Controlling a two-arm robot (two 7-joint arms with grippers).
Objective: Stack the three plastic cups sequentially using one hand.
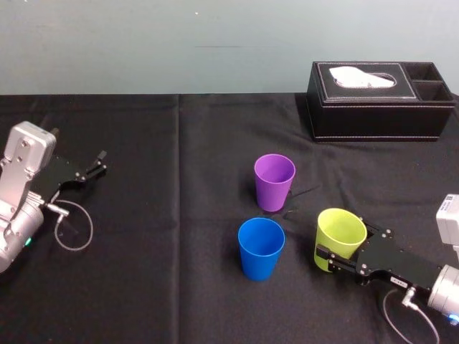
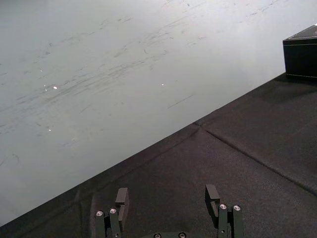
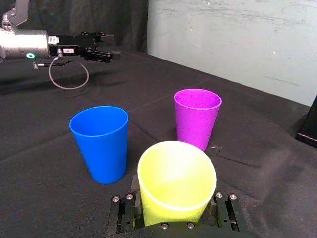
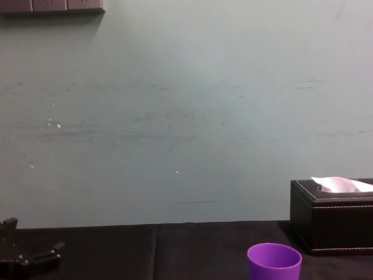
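Black tablecloth point(image 1: 143, 287) | right pincer point(image 1: 343, 247) pinching yellow-green cup point(image 1: 340, 228), beside blue cup point(image 1: 261, 249), purple cup point(image 1: 274, 183) behind | left pincer point(image 1: 102, 163) spread, idle

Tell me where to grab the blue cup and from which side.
Pinch the blue cup across its wall just under the rim, coming level from the robot's right, where the right gripper is. It stands upright, widens upward, and touches no other cup.
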